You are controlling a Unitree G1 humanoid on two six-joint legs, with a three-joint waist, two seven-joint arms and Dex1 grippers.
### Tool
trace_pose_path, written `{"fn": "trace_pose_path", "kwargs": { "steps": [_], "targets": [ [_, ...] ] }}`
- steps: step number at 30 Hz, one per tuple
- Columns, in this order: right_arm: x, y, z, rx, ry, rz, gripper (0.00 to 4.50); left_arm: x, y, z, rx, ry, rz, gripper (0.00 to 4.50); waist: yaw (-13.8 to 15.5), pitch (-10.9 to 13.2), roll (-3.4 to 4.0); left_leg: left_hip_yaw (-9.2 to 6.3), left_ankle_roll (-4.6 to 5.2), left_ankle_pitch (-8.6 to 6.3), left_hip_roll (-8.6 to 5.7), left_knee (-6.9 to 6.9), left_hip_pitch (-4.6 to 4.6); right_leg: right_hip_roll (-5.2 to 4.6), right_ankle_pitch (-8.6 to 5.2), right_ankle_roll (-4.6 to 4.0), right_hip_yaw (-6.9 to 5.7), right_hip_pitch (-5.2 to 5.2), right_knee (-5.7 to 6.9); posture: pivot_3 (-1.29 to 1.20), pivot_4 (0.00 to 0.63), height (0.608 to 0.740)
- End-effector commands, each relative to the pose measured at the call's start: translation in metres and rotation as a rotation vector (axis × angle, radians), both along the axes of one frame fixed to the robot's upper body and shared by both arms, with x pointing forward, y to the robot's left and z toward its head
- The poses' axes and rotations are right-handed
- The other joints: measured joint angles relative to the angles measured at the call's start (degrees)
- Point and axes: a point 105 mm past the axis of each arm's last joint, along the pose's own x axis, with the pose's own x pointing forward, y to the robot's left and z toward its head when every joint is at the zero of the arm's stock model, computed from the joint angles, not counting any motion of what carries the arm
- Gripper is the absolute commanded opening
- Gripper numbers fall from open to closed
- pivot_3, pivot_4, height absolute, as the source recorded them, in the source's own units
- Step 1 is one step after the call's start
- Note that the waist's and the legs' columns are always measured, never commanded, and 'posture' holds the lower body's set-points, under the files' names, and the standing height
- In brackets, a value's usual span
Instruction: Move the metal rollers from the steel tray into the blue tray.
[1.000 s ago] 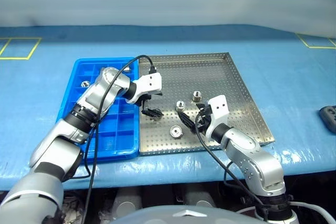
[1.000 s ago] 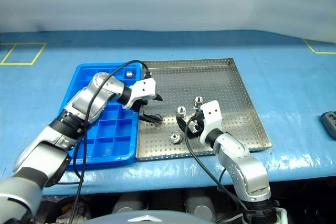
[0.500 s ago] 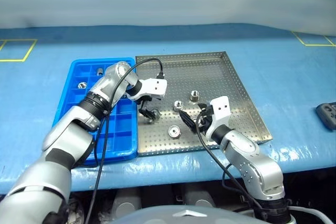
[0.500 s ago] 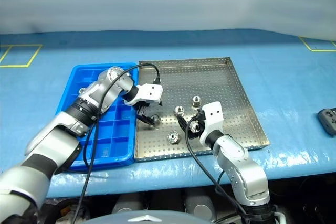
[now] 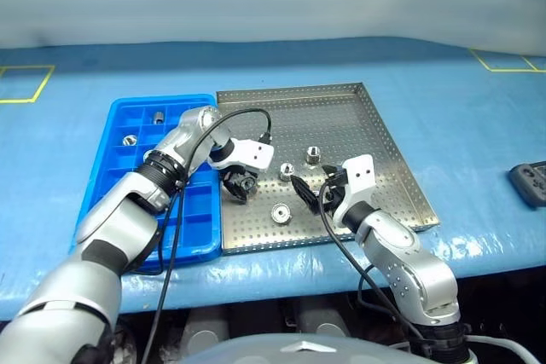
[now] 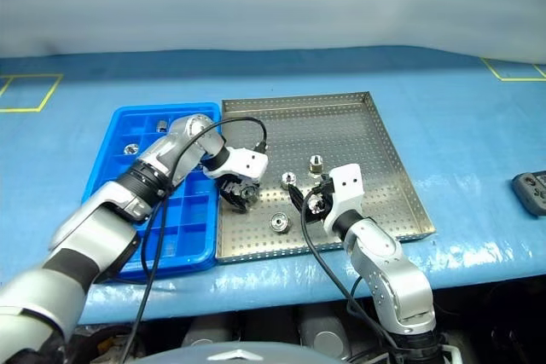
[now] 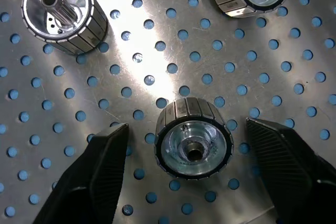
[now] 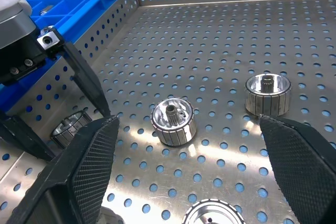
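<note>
Left arm reaches across the blue tray into the steel tray, wrist bent so the left gripper points steeply down at the perforated floor near the tray's left rim. Left wrist view shows its two black fingers spread, one on each side of an upright metal roller, with a visible gap on both sides and no contact. Two more rollers stand on the floor beyond it.

Right arm is bent at the elbow, the right gripper held nearly level over the steel tray, fingers spread wide and holding nothing. Right wrist view shows one roller ahead between the fingers and the left gripper's fingers planted beside another.

Head views add two rollers already sitting in far compartments of the blue tray.
</note>
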Motion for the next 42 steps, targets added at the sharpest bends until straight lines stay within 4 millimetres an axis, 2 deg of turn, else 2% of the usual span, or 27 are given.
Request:
{"fn": "trace_pose_path", "kwargs": {
  "steps": [1,2,3,10,14,18,25,29,33,36,42],
  "targets": [
    [0.000,-0.002,0.015,0.015,-0.066,-0.014,4.50,-0.001,-0.002,0.004,0.016,-0.009,-0.034,2.24,-0.2,0.0,0.00,0.00,0.00,0.00,0.00,0.00,0.00,0.00,0.00,0.00,0.00,0.00,0.00,-0.12,0.150,0.740],
    [0.000,-0.002,0.014,0.015,-0.065,-0.014,4.50,-0.001,-0.001,0.004,0.018,-0.008,-0.034,1.86,-0.2,0.0,0.00,-0.01,0.00,0.00,0.00,0.00,0.00,0.00,0.00,0.00,0.00,0.00,0.01,-0.12,0.150,0.740],
    [0.000,-0.002,0.014,0.016,-0.065,-0.013,4.50,-0.001,-0.001,0.004,0.016,-0.007,-0.032,1.68,-0.3,0.0,0.00,-0.01,0.00,0.00,0.00,0.00,0.00,0.01,0.00,0.00,0.00,0.00,0.01,-0.12,0.150,0.740],
    [0.002,0.002,0.016,0.025,-0.071,-0.001,4.50,-0.001,-0.001,0.011,-0.040,0.000,-0.003,1.68,-0.2,0.0,0.00,-0.01,0.00,0.00,0.01,0.00,0.01,0.01,0.00,0.00,0.00,0.00,0.02,-0.08,0.150,0.740],
    [0.003,0.006,0.020,0.027,-0.083,0.020,4.50,0.006,-0.009,0.031,-0.226,-0.035,0.111,1.68,-0.1,0.0,0.00,-0.02,0.00,0.00,0.02,0.00,0.00,0.01,0.00,0.00,0.00,-0.01,0.03,-0.07,0.150,0.740],
    [0.003,0.010,0.023,0.029,-0.089,0.042,4.50,0.018,-0.005,0.062,-0.494,-0.124,0.335,1.68,0.0,0.0,0.01,-0.06,0.00,0.00,0.04,0.01,-0.01,0.01,0.00,0.00,-0.03,-0.02,0.05,-0.03,0.150,0.740],
    [0.004,0.024,0.030,-0.019,-0.114,0.167,4.50,0.014,0.032,0.092,-0.824,-0.322,0.685,1.68,0.9,0.0,0.03,-0.16,-0.01,0.00,0.05,-0.01,0.10,-0.01,0.00,-0.01,0.05,-0.01,0.20,0.07,0.150,0.740],
    [0.005,0.034,0.035,-0.062,-0.147,0.256,4.50,0.006,0.056,0.100,-0.925,-0.447,0.846,1.68,2.9,0.0,0.02,-0.16,-0.02,0.02,0.05,0.08,0.13,-0.01,0.00,-0.01,0.01,0.00,0.33,0.11,0.150,0.740],
    [0.008,0.042,0.037,-0.066,-0.148,0.310,4.50,0.007,0.085,0.097,-0.886,-0.641,1.014,1.68,4.7,0.0,0.01,-0.11,-0.02,0.07,0.02,0.10,0.19,-0.01,-0.02,-0.04,-0.08,0.08,0.39,0.17,0.150,0.740],
    [0.008,0.053,0.039,-0.069,-0.156,0.367,4.50,-0.001,0.106,0.091,-0.897,-0.697,1.181,1.68,5.7,0.0,0.00,-0.09,-0.01,0.08,0.01,0.10,0.17,-0.05,-0.02,-0.05,-0.07,0.07,0.39,0.19,0.150,0.740],
    [0.005,0.068,0.037,-0.079,-0.152,0.462,4.50,-0.012,0.131,0.071,-0.861,-0.734,1.376,1.68,7.1,0.0,-0.01,-0.15,-0.02,0.08,0.00,0.08,0.16,-0.05,-0.03,-0.08,-0.17,0.08,0.37,0.24,0.150,0.740]
  ]
}}
